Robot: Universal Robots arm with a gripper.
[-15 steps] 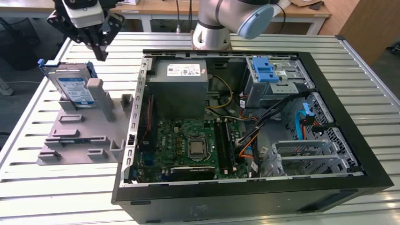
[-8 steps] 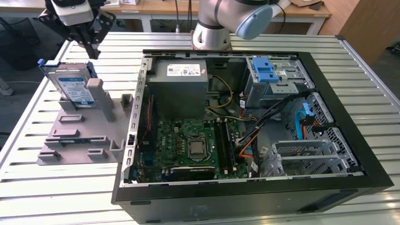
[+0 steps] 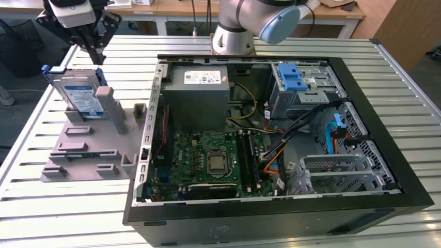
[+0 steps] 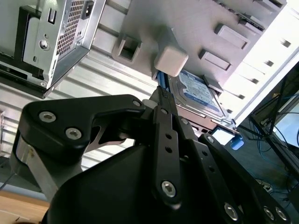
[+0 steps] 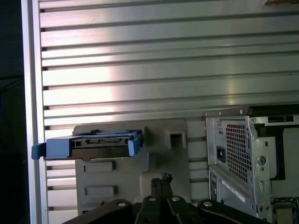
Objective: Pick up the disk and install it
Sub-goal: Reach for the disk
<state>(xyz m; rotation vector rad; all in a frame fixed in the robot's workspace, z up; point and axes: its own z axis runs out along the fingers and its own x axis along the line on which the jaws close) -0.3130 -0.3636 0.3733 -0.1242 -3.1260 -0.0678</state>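
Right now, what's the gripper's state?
Gripper: fingers closed, holding nothing, just above the disk, which stands in a grey stand.

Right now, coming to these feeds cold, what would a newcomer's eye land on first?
The open computer case with its green motherboard takes up most of the exterior view. On that view's left, the disk stands on edge in a grey holder, with the black pincer hanging near its top edge. Inside the case, a blue bracket stands out on the metal drive cage.
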